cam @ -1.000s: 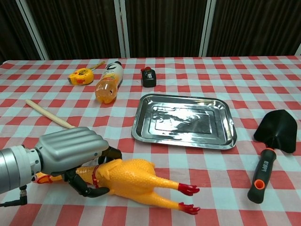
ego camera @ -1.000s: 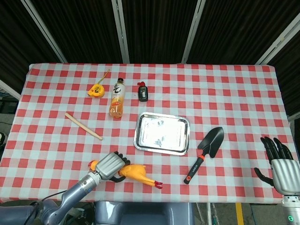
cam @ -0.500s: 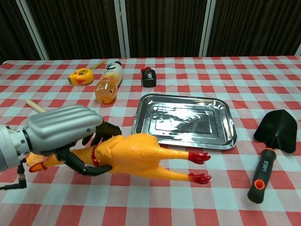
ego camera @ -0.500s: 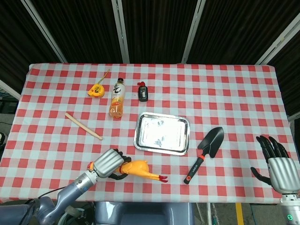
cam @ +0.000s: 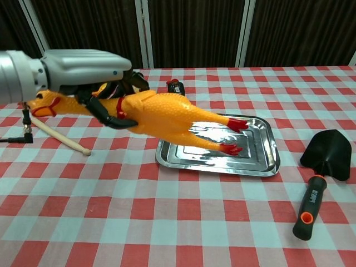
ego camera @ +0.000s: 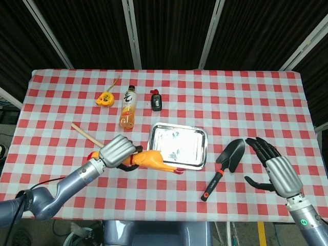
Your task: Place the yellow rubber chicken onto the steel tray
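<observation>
My left hand (cam: 83,67) grips yellow rubber chicken (cam: 158,114) round neck and shoulders, bird lifted off cloth, lying level, head at 9 o'clock, red feet at 3. Feet hang over steel tray (ego camera: 195,148) near its 6 o'clock edge; body not on tray. My right hand (ego camera: 274,171) empty, fingers spread, hovering at tray's 4 o'clock, just beyond black trowel (ego camera: 228,160). Wooden stick (ego camera: 84,135) at chicken's 10 o'clock. Orange bottle (ego camera: 127,107), yellow tape measure (ego camera: 104,98), small black item (ego camera: 156,100) ranged toward 10 to 11 of tray.
</observation>
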### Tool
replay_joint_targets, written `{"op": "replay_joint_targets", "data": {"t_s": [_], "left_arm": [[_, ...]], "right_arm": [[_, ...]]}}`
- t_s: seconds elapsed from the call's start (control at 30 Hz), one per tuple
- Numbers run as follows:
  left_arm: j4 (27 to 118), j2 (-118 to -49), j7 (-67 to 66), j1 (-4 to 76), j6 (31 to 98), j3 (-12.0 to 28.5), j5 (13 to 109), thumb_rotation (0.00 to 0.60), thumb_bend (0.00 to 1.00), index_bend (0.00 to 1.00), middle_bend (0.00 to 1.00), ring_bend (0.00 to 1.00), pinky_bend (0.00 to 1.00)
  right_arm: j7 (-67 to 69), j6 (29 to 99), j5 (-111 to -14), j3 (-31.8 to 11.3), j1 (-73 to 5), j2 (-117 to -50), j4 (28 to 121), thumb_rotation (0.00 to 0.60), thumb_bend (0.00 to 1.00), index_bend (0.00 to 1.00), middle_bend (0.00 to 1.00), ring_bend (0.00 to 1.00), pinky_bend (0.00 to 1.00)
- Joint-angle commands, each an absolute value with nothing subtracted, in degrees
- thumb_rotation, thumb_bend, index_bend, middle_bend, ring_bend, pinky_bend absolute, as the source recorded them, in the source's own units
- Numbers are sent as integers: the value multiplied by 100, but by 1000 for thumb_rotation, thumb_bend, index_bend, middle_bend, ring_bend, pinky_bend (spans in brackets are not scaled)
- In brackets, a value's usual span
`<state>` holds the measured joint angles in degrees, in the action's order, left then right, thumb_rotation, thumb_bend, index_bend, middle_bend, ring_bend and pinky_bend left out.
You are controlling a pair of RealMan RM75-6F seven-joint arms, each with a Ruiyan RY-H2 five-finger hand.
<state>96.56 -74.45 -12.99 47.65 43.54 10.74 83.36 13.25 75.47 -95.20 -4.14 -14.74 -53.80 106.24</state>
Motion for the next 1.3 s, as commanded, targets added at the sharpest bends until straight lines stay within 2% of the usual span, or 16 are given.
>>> {"op": "replay_joint_targets", "data": {"t_s": [0.03,0.13,0.33,0.7,0.87,1.3], "left_arm": [[9735,-7246,-1548,5237,3879,1405,7868,600,814,607,710,622,655],[9721,-7196,-1712,5549,3611,1585,7476,600,813,609,714,625,655],[9655,-7163,-1864,6168,3160,1813,6604,600,813,610,714,625,656],[9610,-7368,-2583,7186,3246,1657,5336,600,810,606,709,625,658],[9598,-7545,-2998,7640,3539,1485,4599,600,807,603,710,626,666],[9602,-8048,-3651,8268,4367,1133,3618,600,791,600,712,628,688]], "right_arm": [[1689,6846,-9193,-517,-1865,-5228,10983,600,264,0,102,29,101],[2097,6310,-9001,-587,-2195,-5154,11136,600,265,0,102,29,96],[2643,5826,-8792,-738,-2609,-5263,11105,600,265,0,102,45,96],[2418,5055,-7756,-1102,-3276,-5568,11197,600,266,0,102,86,97],[1748,5095,-7003,-1240,-3440,-5745,11300,600,266,30,118,146,102],[196,5450,-5456,-1280,-3760,-6112,11491,600,266,78,138,161,120]]}}
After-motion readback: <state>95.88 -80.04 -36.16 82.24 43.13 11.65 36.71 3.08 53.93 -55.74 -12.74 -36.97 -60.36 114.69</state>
